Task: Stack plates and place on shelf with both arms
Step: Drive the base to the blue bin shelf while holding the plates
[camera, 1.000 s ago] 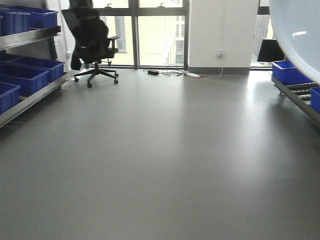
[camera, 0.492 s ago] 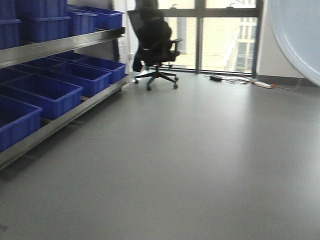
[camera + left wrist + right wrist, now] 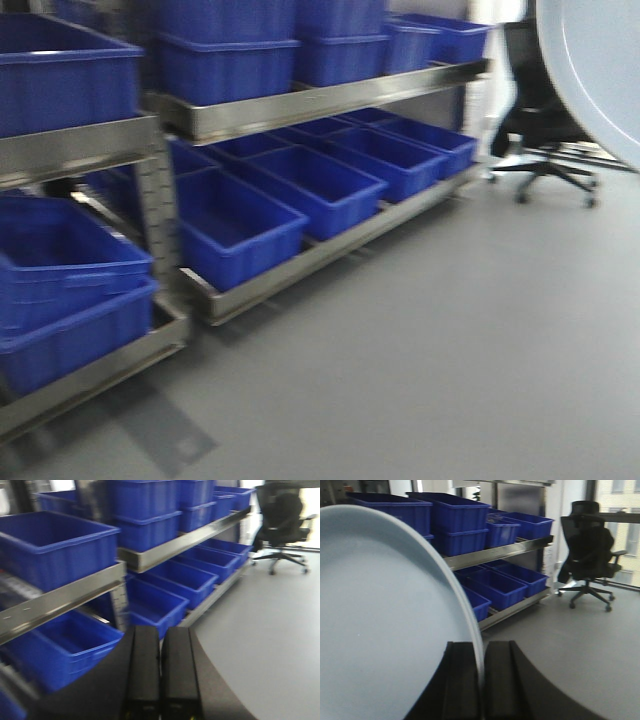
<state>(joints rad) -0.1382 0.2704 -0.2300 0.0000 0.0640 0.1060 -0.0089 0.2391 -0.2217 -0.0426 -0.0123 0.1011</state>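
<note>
Fingers (image 3: pixel 462 680) of the right gripper (image 3: pixel 482 685) are pinching the plate (image 3: pixel 380 630) by its rim, holding it tilted up, likely for transport to the shelf (image 3: pixel 65 597) of blue bins (image 3: pixel 155 605); left gripper (image 3: pixel 161 680) fingers are pressing together on nothing (second plate unseen)
</note>
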